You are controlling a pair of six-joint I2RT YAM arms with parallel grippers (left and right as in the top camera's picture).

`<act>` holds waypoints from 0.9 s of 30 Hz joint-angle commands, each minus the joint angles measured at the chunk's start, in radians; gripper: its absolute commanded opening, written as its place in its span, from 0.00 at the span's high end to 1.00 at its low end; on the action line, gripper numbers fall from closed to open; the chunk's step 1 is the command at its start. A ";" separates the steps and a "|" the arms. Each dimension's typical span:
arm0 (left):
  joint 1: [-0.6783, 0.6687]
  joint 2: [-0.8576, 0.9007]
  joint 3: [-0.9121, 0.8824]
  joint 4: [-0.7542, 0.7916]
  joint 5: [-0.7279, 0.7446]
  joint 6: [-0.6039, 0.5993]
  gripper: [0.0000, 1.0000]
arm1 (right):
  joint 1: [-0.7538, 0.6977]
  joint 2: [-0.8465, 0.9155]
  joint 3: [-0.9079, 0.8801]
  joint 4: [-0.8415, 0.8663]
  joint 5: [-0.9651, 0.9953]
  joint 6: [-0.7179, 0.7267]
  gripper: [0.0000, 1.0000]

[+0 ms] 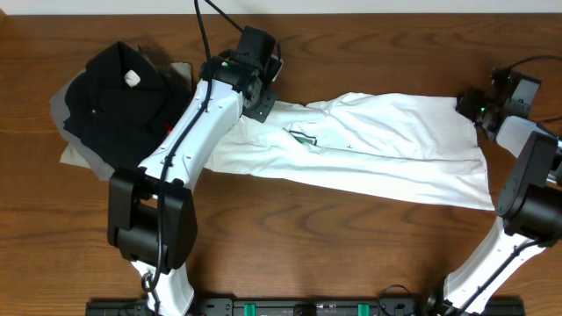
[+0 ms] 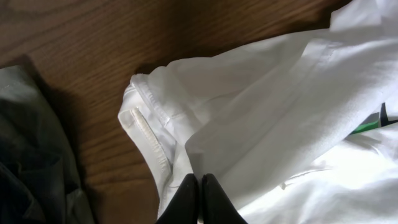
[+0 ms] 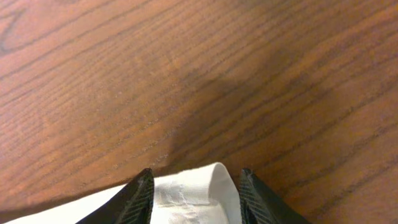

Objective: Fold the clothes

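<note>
The clothes, a white T-shirt (image 1: 386, 149) with a small green print, lie stretched left to right across the wooden table. My left gripper (image 1: 261, 104) is at the shirt's collar end. In the left wrist view its fingertips (image 2: 199, 177) are pressed together, pinching a raised fold of the white cloth (image 2: 280, 112). My right gripper (image 1: 470, 105) is at the shirt's far right corner. In the right wrist view its jaws (image 3: 194, 174) stand apart, with a curled edge of the white shirt (image 3: 193, 193) between them.
A black folded garment (image 1: 114, 96) with a white tag lies at the back left on a grey garment (image 1: 66, 101). The grey cloth (image 2: 31, 143) also shows at the left of the left wrist view. Bare wooden table (image 1: 351, 246) runs along the front.
</note>
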 commanded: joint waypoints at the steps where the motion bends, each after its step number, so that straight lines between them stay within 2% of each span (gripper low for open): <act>1: 0.002 0.002 0.007 0.000 -0.010 -0.013 0.94 | 0.002 0.014 0.008 -0.021 0.005 0.016 0.62; 3: 0.002 0.002 0.007 0.000 -0.010 -0.013 0.94 | 0.002 0.014 0.008 -0.036 -0.003 0.016 0.70; 6: 0.002 0.001 0.007 0.000 -0.011 -0.013 0.94 | -0.001 0.011 0.008 -0.050 -0.041 0.016 0.95; 7: 0.002 0.000 0.007 0.000 -0.013 -0.013 0.94 | -0.005 0.006 0.008 -0.050 -0.059 0.016 0.99; 11: 0.003 -0.016 0.007 0.001 -0.023 -0.012 0.94 | -0.032 -0.045 0.008 -0.058 -0.120 0.034 0.99; 16: 0.003 -0.058 0.007 0.000 -0.135 -0.012 0.94 | -0.088 -0.176 0.008 -0.087 -0.167 0.012 0.99; 21: 0.007 -0.096 0.007 -0.004 -0.151 -0.012 0.94 | -0.134 -0.316 0.008 -0.191 -0.157 -0.014 0.99; 27: 0.009 -0.097 0.007 -0.025 -0.151 -0.012 0.94 | -0.166 -0.373 0.008 -0.314 -0.163 -0.047 0.99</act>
